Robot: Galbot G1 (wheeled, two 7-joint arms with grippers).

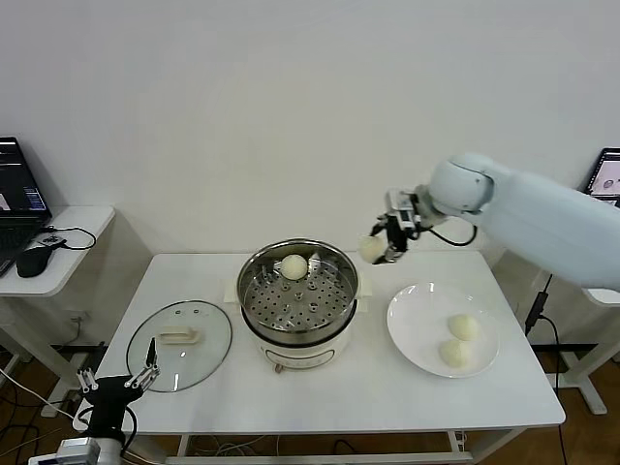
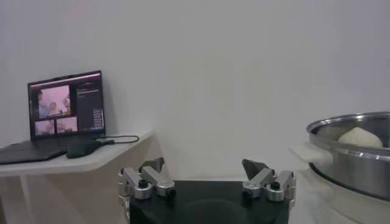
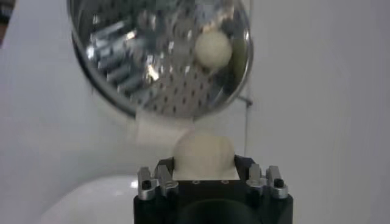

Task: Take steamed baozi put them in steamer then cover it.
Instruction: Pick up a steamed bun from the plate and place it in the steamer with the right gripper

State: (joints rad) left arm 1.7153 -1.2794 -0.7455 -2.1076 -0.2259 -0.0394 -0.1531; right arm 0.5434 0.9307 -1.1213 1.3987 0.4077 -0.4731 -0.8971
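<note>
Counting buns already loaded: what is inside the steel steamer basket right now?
One cream-white round bun lies on the far side of the shiny perforated steel steamer basket. Otherwise bare holes show; below the perforated floor is hidden.

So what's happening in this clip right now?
The right claw holds one baozi in the air beside the steamer, not yet over it. One bun already sits inside, and two wait on the white plate. The glass cover lies on the table, with the open left claw parked near it.
</note>
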